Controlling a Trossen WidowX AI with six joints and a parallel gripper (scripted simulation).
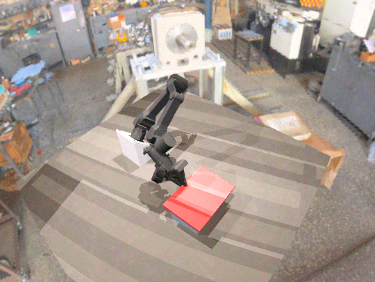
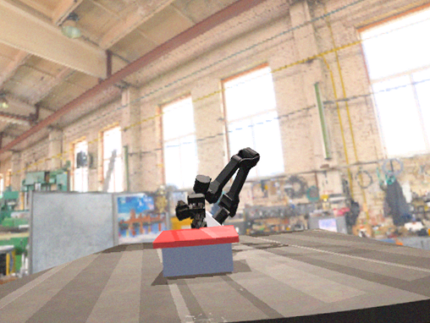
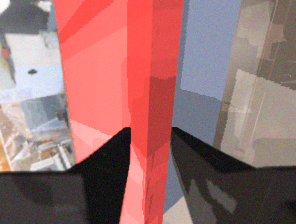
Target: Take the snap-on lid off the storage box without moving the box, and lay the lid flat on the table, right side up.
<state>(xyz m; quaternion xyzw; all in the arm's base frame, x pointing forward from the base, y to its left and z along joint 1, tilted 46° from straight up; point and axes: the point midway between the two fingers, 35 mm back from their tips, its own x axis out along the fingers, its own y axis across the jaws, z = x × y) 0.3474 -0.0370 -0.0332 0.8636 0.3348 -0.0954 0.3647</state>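
Note:
The red lid (image 1: 201, 198) (image 2: 197, 237) (image 3: 97, 85) covers the top of the blue-grey storage box (image 1: 187, 226) (image 2: 197, 260) (image 3: 207, 55), right side up and close to level. Its rim overhangs the box walls. I cannot tell whether any part of the rim is unsnapped. My gripper (image 1: 185, 185) (image 2: 198, 226) (image 3: 150, 133) is shut on the lid's rim at the side facing the arm. In the wrist view one finger is over the lid's top and the other is under the rim's lower edge, beside the box wall. The box stands on the table; the lid hides its inside.
A white upright panel (image 1: 131, 150) (image 2: 212, 219) stands beside the arm's base, behind the box in the exterior view. The wooden table (image 1: 104, 222) (image 2: 288, 283) extends around the box on every side, with its front edge low in the exterior view.

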